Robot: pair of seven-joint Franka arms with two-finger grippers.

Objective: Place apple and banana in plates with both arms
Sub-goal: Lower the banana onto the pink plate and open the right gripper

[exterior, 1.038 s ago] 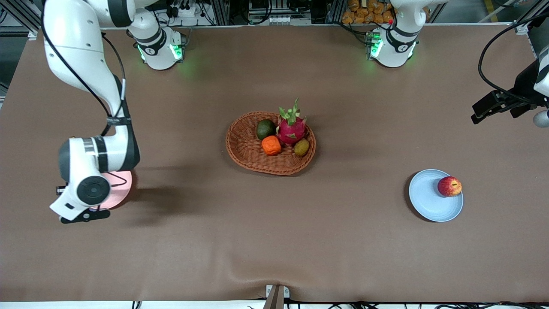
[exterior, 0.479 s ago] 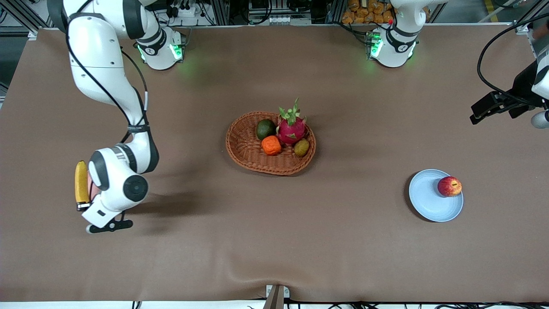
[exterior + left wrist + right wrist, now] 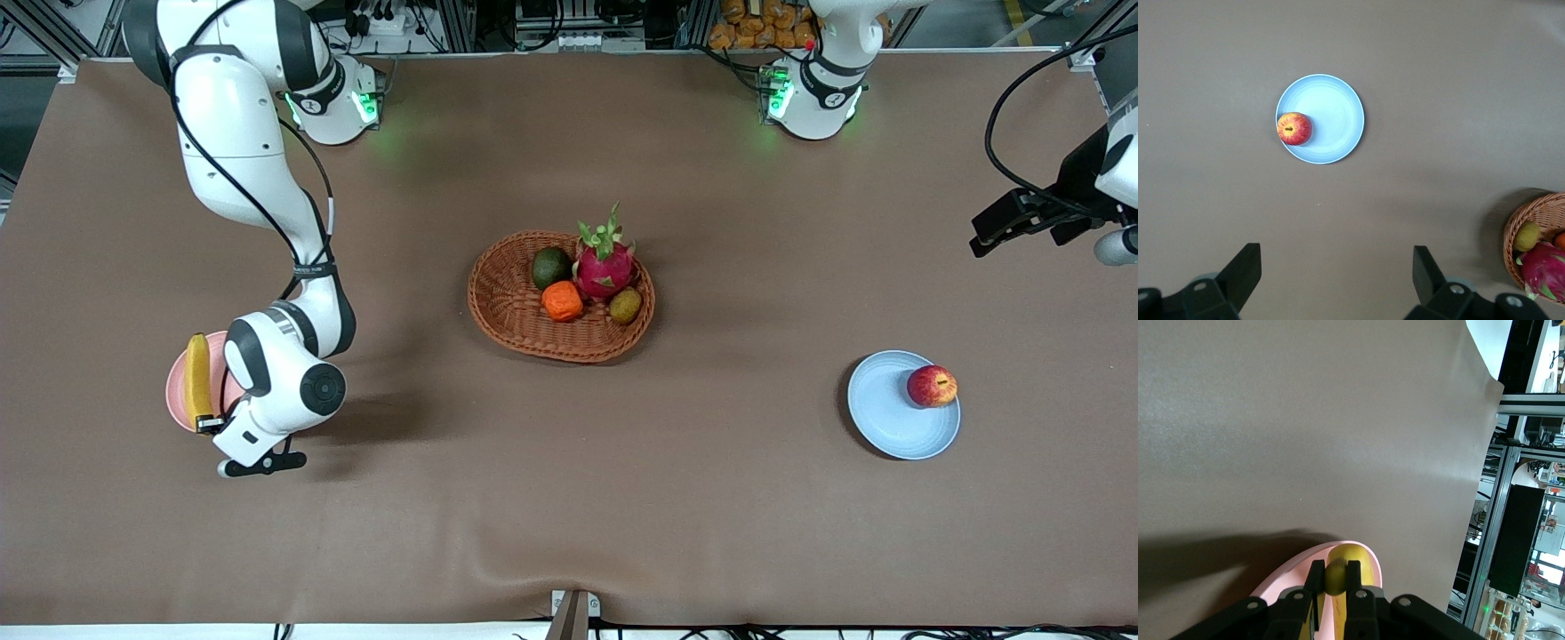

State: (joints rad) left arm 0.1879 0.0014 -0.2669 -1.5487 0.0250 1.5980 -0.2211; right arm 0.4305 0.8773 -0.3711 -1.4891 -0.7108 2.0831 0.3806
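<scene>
Banana (image 3: 197, 380) lying over the pink plate (image 3: 178, 400) at lower left of the front frame, clamped at one end in the right gripper (image 3: 1333, 581). Apple (image 3: 932, 387) sitting on the blue plate (image 3: 880, 418) at lower right, touching its rim toward the left arm's end of the desk (image 3: 569, 498). Left gripper (image 3: 1337, 273) waiting, hanging over bare desk at upper right edge of frame, fingers spread wide apart, holding nothing. Basket (image 3: 507, 302) of fruit resting at centre.
</scene>
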